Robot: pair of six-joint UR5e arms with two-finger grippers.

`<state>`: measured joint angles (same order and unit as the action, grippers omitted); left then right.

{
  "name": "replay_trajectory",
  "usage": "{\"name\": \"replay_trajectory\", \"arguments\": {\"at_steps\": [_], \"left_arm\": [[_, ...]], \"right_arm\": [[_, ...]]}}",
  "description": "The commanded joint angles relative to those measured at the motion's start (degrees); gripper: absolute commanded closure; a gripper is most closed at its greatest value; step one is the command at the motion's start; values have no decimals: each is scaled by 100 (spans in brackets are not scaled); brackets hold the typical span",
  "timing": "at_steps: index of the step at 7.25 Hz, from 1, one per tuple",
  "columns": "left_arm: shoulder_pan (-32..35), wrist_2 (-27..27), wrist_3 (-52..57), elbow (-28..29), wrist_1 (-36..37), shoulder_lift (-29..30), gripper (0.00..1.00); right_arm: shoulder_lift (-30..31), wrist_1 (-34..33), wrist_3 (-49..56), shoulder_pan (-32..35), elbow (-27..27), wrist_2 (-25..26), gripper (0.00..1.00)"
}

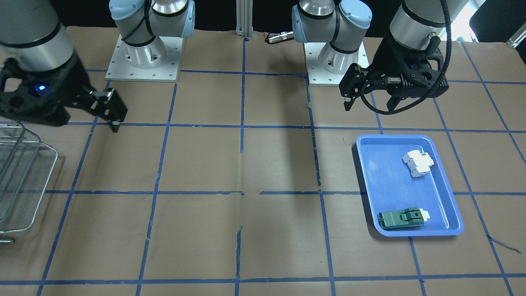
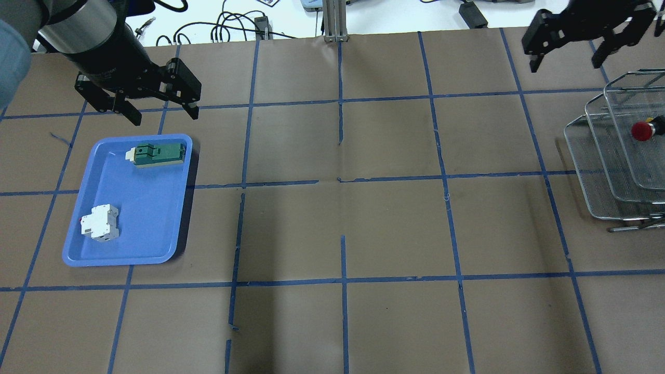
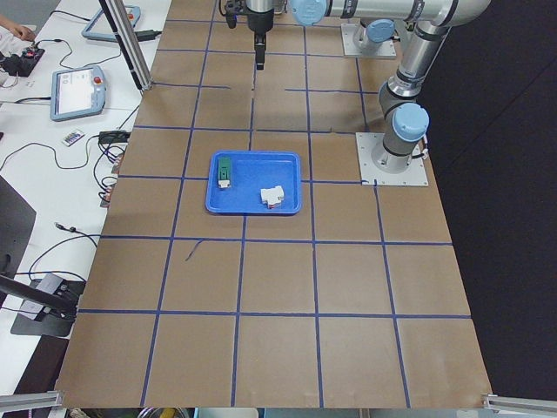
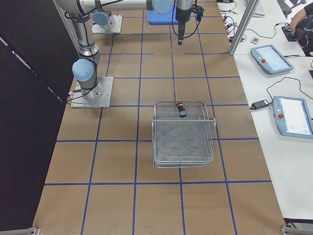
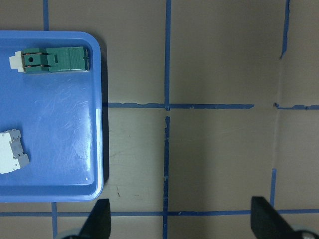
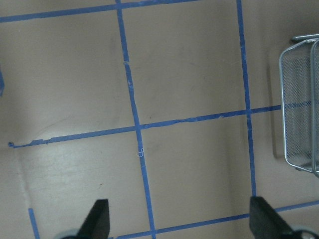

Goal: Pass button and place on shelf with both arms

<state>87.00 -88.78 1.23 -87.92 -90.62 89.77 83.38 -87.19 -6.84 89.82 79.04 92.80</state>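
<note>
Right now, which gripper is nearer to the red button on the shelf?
Right. The right gripper hangs beside the shelf holding the button; the left gripper is far off, by the blue tray.

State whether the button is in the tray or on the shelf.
On the shelf: the button lies on its wire mesh, far from the blue tray.

No text or label (anywhere) is legible here.
</note>
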Motion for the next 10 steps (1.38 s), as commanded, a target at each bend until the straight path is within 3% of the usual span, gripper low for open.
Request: {"name": "replay_trajectory", "arguments": {"at_steps": [1,3,7,8,9,10], "left_arm": [[19,-218,0,-6,0,5,0],[19,-201,0,-6,0,-4,0],[19,-166,0,-6,-9,-4,0],[10,-166,0,-6,-17,-4,0],[10,-166,0,-6,-26,-4,0],[10,-175,0,3,-44,-4,0]], "right_arm": [[433,-18,-11,115,119,-657,0],[521,-341,7,88,488,-650,0],[653,-238,131,132,524,-632,0],[654,84,331,106,463,-597,0],[662,436,481,123,411,-231,0],[654,422,482,106,419,-245,0]]}}
